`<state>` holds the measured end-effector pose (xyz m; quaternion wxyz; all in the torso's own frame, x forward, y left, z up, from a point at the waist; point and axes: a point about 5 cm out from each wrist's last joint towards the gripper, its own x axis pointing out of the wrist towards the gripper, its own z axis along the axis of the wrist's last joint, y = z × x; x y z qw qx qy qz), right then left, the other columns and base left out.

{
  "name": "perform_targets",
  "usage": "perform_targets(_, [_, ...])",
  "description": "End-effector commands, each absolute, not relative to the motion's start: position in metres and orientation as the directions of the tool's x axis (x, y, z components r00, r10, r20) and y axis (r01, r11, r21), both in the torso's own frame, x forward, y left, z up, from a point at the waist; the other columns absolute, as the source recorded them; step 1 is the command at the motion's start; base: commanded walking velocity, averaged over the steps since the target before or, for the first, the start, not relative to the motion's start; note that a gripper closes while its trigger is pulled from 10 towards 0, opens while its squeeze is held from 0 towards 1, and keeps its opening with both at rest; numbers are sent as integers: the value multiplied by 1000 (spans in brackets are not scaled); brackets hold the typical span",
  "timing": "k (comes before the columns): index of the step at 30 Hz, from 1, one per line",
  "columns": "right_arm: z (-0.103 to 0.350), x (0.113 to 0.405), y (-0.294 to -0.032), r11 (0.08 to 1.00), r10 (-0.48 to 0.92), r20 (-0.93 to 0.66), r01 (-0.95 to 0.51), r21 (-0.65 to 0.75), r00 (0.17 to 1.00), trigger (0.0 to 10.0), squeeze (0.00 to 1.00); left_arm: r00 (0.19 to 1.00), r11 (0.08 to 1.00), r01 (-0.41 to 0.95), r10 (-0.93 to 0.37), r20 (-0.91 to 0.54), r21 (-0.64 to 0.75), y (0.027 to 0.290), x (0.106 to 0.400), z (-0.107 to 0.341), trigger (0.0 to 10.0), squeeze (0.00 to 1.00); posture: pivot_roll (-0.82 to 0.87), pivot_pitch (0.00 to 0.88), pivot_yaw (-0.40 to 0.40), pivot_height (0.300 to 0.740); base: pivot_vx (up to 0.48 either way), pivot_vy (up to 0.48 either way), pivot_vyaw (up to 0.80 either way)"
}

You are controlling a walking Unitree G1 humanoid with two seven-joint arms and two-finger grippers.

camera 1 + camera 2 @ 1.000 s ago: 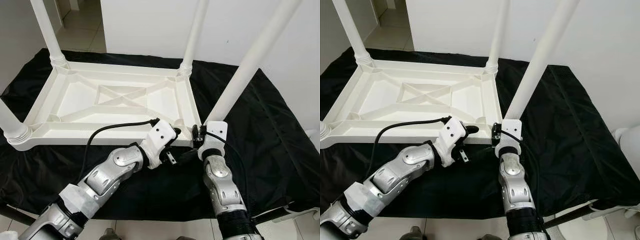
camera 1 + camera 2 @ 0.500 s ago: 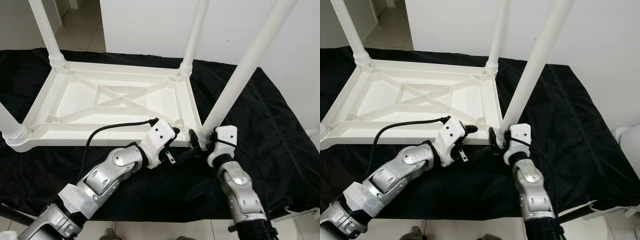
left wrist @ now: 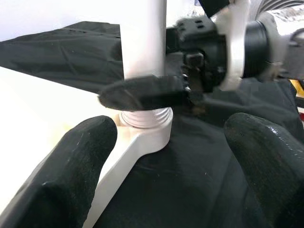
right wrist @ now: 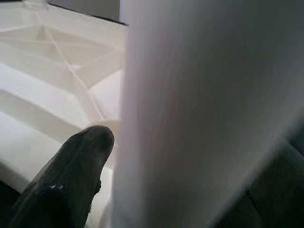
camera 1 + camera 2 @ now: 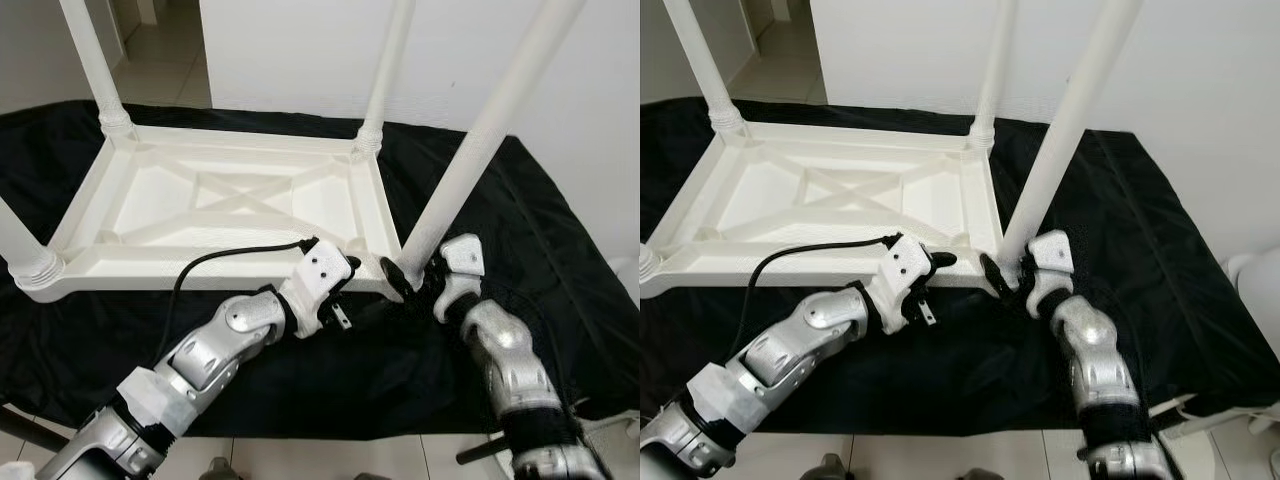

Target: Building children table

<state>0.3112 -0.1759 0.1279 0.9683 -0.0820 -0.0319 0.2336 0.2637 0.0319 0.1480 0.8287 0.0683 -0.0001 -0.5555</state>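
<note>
Gripping the near-right table leg (image 5: 470, 160) low at its threaded socket, your right gripper (image 5: 408, 281) is closing both black fingers round it. Item: white plastic children's table (image 5: 230, 205), lying upside down on the black cloth (image 5: 540, 240), four legs standing up. Your left gripper (image 5: 345, 272) is hovering just beside that socket with fingers (image 3: 61, 175) spread, holding nothing. Judged light, stiff, smooth; you are best taking hold near the socket.
</note>
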Motion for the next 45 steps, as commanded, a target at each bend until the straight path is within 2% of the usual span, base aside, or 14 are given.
perform_targets(1, [120,314,-175,863,479,-15,-474,-175,878,10000,0,180,168,979,-977,-110,111,30,256,147,10000,0,41,0,-61,740,0,0,0])
perform_targets(5, [119,319,-172,849,502,-27,-498,-177,865,10000,0,183,170,979,-977,-109,113,30,256,147,10000,0,49,0,-65,740,0,0,0])
perform_targets(6, [116,320,-168,836,521,-40,-520,-175,852,5176,0,184,172,978,-977,-108,114,30,256,148,10000,0,52,0,-69,740,0,0,0])
perform_targets(7, [116,320,-168,836,521,-40,-520,-175,852,5176,0,184,172,978,-977,-108,114,30,256,148,10000,0,52,0,-69,740,0,0,0])
perform_targets(8, [113,320,-165,828,535,-57,-536,-164,843,0,0,188,176,978,-976,-106,115,30,256,148,10000,0,55,0,-72,740,0,0,0])
perform_targets(21, [98,311,-173,827,542,-84,-549,-121,836,0,0,189,177,978,-977,-102,110,29,254,147,10000,0,40,0,-66,740,0,0,0])
perform_targets(22, [97,310,-174,836,530,-86,-537,-114,843,10000,0,186,175,978,-977,-101,110,29,254,148,10000,0,37,0,-63,740,0,0,0])
perform_targets(32, [93,308,-166,926,355,-91,-363,-104,931,10000,0,179,168,979,-978,-103,113,29,255,148,10000,0,34,0,-58,740,0,0,0])
perform_targets(33, [93,308,-164,953,287,-94,-294,-71,953,10000,0,177,165,980,-979,-104,113,29,255,148,10000,0,33,0,-56,740,0,0,0])
perform_targets(34, [93,308,-164,953,287,-94,-294,-71,953,10000,0,177,165,980,-979,-104,113,29,255,148,10000,0,33,0,-56,740,0,0,0])
perform_targets(37, [94,305,-154,995,99,-108,-101,-16,989,10000,0,170,158,981,-980,-106,111,28,255,148,10000,0,27,0,-55,740,0,0,0])
perform_targets(43, [94,302,-147,999,37,-106,-39,-17,994,10000,0,168,156,982,-980,-106,110,28,255,148,10000,0,25,0,-54,740,0,0,0])
perform_targets(45, [92,296,-134,996,-86,-117,88,11,989,10000,0,159,148,983,-982,-106,105,26,253,147,10000,0,19,0,-48,740,0,0,0])
